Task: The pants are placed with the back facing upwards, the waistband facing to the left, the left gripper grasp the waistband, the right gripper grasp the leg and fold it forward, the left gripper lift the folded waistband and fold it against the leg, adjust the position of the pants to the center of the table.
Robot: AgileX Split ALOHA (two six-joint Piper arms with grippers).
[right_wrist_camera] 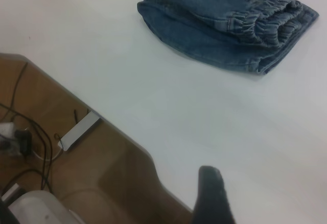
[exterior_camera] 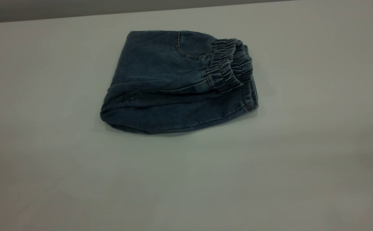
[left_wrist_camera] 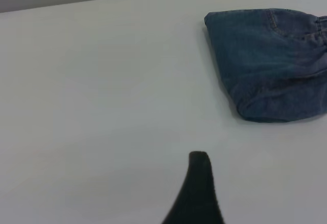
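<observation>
The pants [exterior_camera: 176, 86] lie folded on the table [exterior_camera: 45, 160], waistband [exterior_camera: 229, 65] on top; both grippers sit well apart from them, jaw states indiscernible.

Folded denim pants [left_wrist_camera: 271, 66] are seen lying on a pale table [left_wrist_camera: 102, 91], cut off by the frame's edge. A curved pocket seam is visible on the upper layer, and a sliver of the gathered waistband [left_wrist_camera: 322, 27] is caught at the very margin. One dark fingertip of the left gripper [left_wrist_camera: 198, 183] is shown over bare tabletop, well apart from the cloth; nothing is held.
</observation>
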